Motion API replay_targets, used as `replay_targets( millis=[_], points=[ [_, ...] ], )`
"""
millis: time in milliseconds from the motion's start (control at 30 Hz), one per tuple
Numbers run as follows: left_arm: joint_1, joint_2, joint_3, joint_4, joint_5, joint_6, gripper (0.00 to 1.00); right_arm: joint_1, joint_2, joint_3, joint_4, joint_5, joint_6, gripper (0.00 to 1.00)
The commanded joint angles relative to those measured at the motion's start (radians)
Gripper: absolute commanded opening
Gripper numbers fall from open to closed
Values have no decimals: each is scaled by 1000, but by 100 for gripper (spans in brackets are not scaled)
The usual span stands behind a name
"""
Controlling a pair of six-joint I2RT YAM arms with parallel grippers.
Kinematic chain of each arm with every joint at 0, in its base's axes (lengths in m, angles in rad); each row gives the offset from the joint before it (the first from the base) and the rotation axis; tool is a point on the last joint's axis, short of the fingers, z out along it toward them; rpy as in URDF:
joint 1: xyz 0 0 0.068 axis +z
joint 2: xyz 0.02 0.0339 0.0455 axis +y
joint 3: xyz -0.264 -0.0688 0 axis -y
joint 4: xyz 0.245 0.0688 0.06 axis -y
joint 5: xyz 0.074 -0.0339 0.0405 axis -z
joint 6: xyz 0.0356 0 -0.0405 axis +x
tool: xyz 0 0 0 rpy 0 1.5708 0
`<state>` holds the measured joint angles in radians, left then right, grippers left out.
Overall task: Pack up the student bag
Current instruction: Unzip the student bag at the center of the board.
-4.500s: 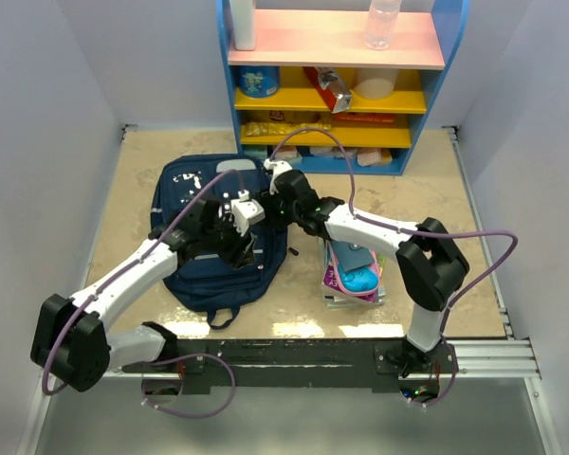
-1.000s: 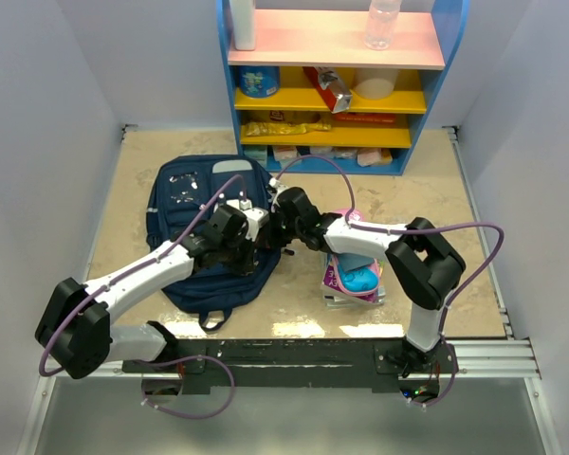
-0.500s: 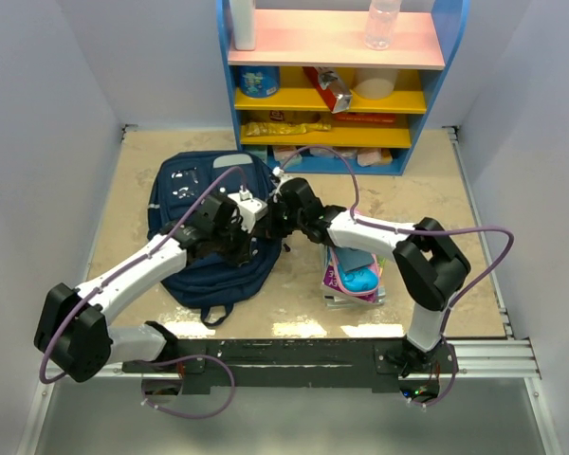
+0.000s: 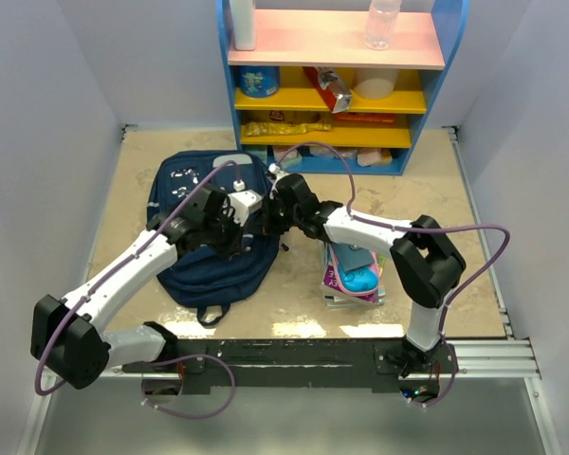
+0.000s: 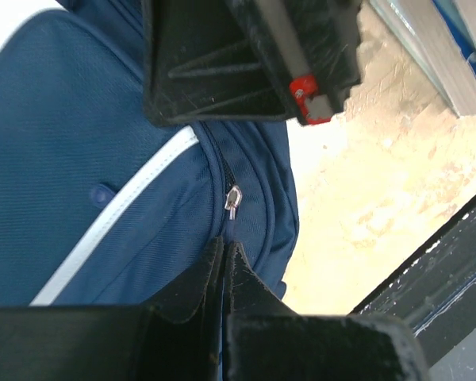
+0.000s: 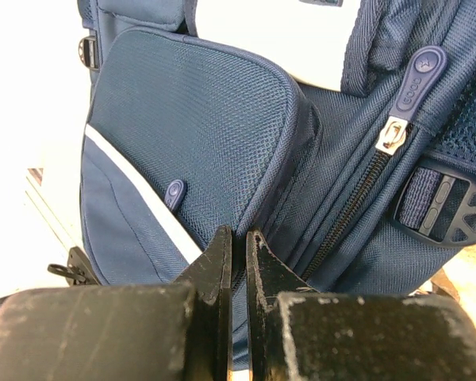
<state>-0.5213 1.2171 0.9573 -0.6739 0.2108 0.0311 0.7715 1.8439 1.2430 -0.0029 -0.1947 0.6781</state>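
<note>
The student bag [image 4: 194, 270], navy with a light stripe, lies flat on the table left of centre. Both grippers meet at its right edge. My left gripper [image 4: 251, 216] is shut on the blue pull hanging from a silver zipper slider [image 5: 232, 198]; its jaws [image 5: 224, 242] press together just below the slider. My right gripper [image 4: 271, 216] is shut on a fold of the bag's fabric [image 6: 198, 119] at the seam of the front pocket, its jaws [image 6: 238, 236] nearly touching. The right gripper's body [image 5: 254, 55] hangs close above in the left wrist view.
A second zipper with a blue pull [image 6: 393, 133] runs along the bag beside a grey buckle [image 6: 452, 214]. A stack of books with a pink pencil case [image 4: 353, 270] lies right of the bag. A blue shelf unit [image 4: 332, 85] with supplies stands at the back.
Both grippers have moved a little away from the bases, toward the shelf, still gripping. The bag's right edge has shifted with them and its front has bulged.
</note>
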Motion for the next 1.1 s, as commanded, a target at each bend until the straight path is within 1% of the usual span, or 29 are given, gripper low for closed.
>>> replay_targets(
  millis=[0, 200, 367, 433, 467, 500, 567, 600, 733, 967, 1067],
  points=[
    [24, -16, 116, -153, -62, 44, 0, -78, 38, 50, -72, 228, -84, 0],
    [4, -24, 159, -200, -88, 90, 0, -92, 26, 61, -98, 288, -98, 0],
    [4, 2, 202, -260, -106, 165, 0, -135, 8, 67, -106, 293, -103, 0],
    [4, 41, 213, -306, -151, 216, 0, -143, 5, 76, -115, 294, -109, 0],
    [4, 54, 207, -363, -168, 237, 0, -149, 6, 81, -117, 293, -110, 0],
    [4, 74, 199, -381, -207, 275, 0, -152, 5, 84, -118, 293, -112, 0],
    [4, 71, 151, -415, -244, 306, 0, -152, 12, 95, -121, 287, -118, 0],
    [6, 44, 134, -417, -267, 331, 0, -152, 14, 98, -124, 285, -120, 0],
    [9, -43, 51, -385, -338, 377, 0, -152, 15, 99, -129, 287, -121, 0],
    [58, -157, -101, -377, -415, 428, 0, -158, 2, 104, -141, 296, -132, 0],
    [84, -205, -140, -357, -467, 466, 0, -158, -6, 104, -141, 285, -132, 0]
  ],
)
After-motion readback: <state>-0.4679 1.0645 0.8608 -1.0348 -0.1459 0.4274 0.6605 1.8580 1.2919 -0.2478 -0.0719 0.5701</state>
